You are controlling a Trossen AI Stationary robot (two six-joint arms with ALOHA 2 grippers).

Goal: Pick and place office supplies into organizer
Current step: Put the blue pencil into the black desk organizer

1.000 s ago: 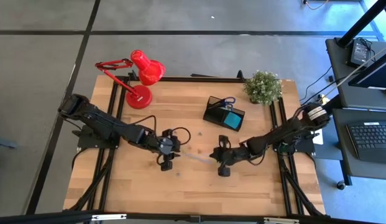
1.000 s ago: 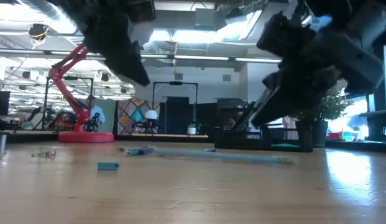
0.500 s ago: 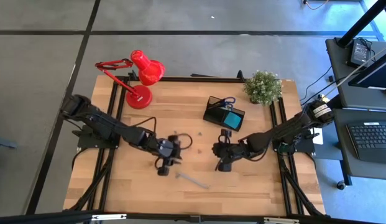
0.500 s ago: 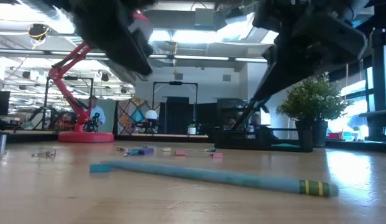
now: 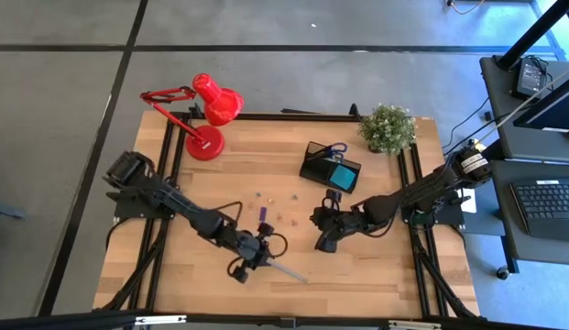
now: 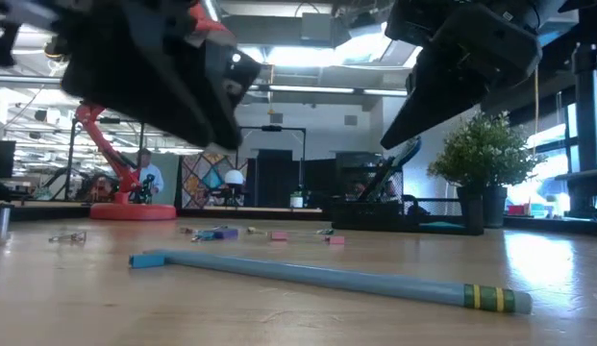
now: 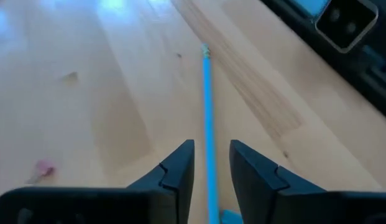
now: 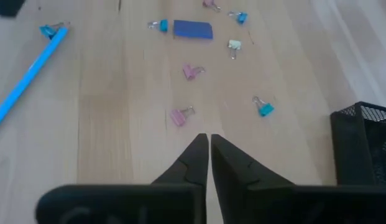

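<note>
A blue pencil (image 5: 284, 269) lies flat on the wooden table near its front edge, a green-and-yellow band at one end (image 6: 488, 297). My left gripper (image 7: 211, 155) hovers open over the pencil's other end. One finger stands on each side of the shaft (image 7: 207, 106), and neither touches it. My right gripper (image 8: 209, 146) hangs shut above the table's middle (image 5: 325, 240), with nothing in it. The black mesh organizer (image 5: 330, 165) stands at the back, with blue-handled scissors (image 5: 336, 149) and a teal sticky-note pad (image 5: 342, 176) in it.
Small pink and blue binder clips (image 8: 180, 115) and a short blue-purple piece (image 8: 193, 29) lie scattered between the grippers and the organizer. A red desk lamp (image 5: 211, 115) stands at the back left. A potted plant (image 5: 388, 128) stands at the back right.
The pencil, which lay between the two grippers, has moved toward the table's near edge and turned, and now lies still and slanted. My left gripper has followed it toward the near edge and down, rolling its wrist. My right gripper has risen a little.
</note>
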